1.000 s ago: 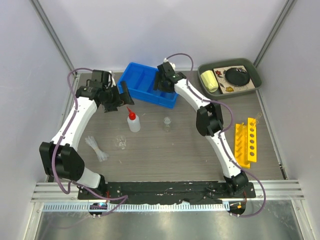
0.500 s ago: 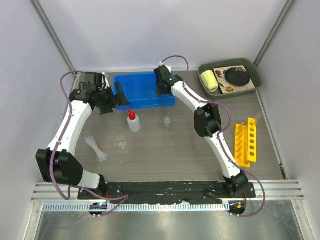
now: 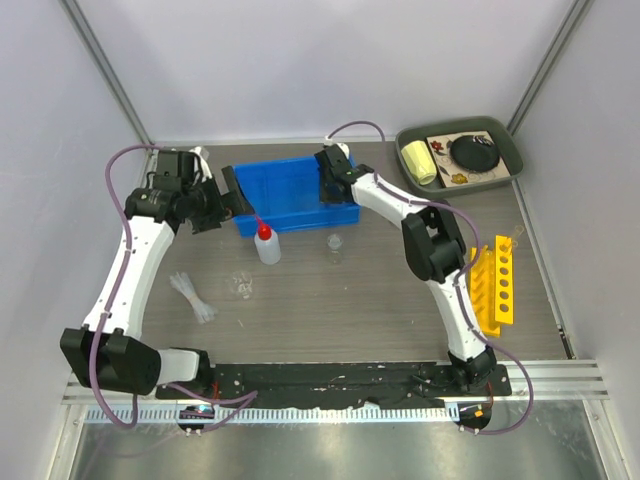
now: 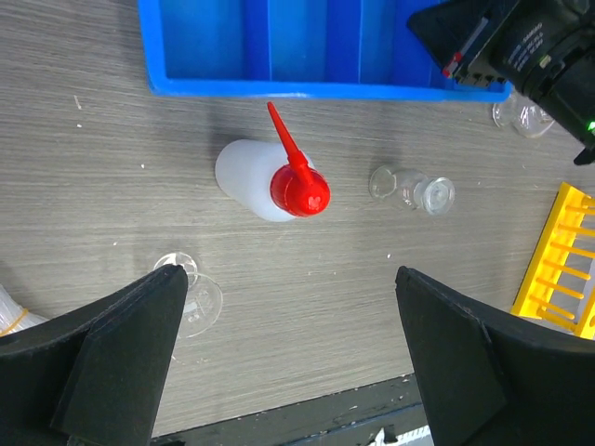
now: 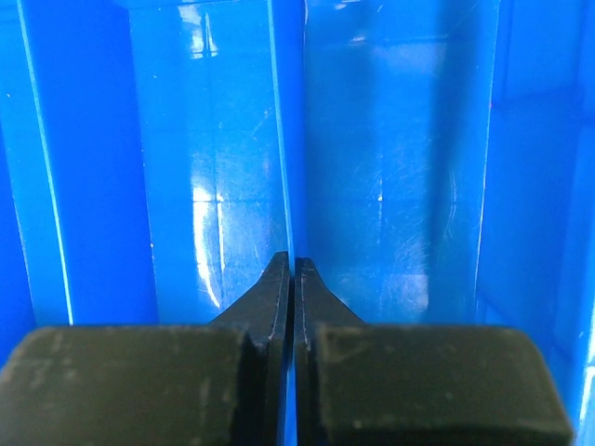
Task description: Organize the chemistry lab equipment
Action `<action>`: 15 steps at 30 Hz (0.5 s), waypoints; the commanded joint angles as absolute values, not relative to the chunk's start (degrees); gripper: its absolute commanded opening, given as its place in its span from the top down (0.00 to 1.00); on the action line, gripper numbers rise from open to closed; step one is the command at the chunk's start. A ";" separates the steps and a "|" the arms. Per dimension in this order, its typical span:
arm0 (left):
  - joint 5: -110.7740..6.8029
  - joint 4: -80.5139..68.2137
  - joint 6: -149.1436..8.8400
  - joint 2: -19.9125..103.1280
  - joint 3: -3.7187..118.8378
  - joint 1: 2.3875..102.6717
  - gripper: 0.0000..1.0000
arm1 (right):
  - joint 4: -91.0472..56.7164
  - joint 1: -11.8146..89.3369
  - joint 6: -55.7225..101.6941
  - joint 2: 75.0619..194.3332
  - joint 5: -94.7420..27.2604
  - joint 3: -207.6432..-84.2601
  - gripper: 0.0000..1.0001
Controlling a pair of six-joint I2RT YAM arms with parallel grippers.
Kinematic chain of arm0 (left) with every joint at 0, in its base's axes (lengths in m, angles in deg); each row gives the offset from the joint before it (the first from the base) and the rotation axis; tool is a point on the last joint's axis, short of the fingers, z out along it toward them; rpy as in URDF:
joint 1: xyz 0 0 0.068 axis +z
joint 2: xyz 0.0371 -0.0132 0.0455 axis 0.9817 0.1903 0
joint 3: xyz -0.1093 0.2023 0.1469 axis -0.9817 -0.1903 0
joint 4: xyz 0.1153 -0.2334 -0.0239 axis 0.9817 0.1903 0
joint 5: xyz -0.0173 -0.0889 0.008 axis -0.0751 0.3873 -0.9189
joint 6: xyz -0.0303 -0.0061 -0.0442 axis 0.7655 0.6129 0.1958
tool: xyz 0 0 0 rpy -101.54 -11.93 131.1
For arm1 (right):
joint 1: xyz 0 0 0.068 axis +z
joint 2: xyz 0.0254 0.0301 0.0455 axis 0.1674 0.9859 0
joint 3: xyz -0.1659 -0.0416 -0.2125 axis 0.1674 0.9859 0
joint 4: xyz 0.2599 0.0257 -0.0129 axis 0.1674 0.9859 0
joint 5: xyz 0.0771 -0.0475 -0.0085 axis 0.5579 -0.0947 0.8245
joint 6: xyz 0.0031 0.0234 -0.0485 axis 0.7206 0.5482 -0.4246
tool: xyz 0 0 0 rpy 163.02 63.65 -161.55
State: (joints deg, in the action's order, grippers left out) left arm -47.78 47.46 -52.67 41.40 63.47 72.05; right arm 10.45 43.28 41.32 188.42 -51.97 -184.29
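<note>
The blue bin [image 3: 285, 168] lies at the back of the table. My right gripper [image 3: 333, 190] reaches down into it and is shut [image 5: 293, 268] on its thin middle partition [image 5: 289, 139]. Just left of the bin my left gripper [image 3: 226, 198] hangs open [image 4: 288, 358] above bare tabletop. In front of the bin stands the white squeeze bottle [image 3: 267, 246] [image 4: 251, 177] with a red nozzle. A small glass flask [image 3: 334, 243] [image 4: 414, 190], a clear beaker [image 3: 243, 287] [image 4: 193, 295] and a bundle of pipettes [image 3: 192, 296] lie nearby. Another beaker [image 4: 521, 113] sits by the right arm.
The yellow test-tube rack [image 3: 495, 285] [image 4: 562, 269] lies at the right, beside the right arm's lower links. A dark green tray [image 3: 505, 135] with a yellow roll and a black disc sits at the back right. Grey walls close in on three sides.
The blue bin has swung from a slant to level and shifted toward the front. The right jaws have closed on its partition. My left arm has drawn back to the left.
</note>
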 commanded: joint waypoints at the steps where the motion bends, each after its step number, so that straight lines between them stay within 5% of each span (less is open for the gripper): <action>1: -46.98 48.34 -53.87 38.37 62.91 72.61 0.00 | 8.80 44.00 42.80 183.44 -49.47 -172.81 0.99; 15: -44.87 48.69 -53.08 32.04 58.96 72.61 0.00 | 1.49 49.18 45.70 170.60 -51.05 -146.26 0.99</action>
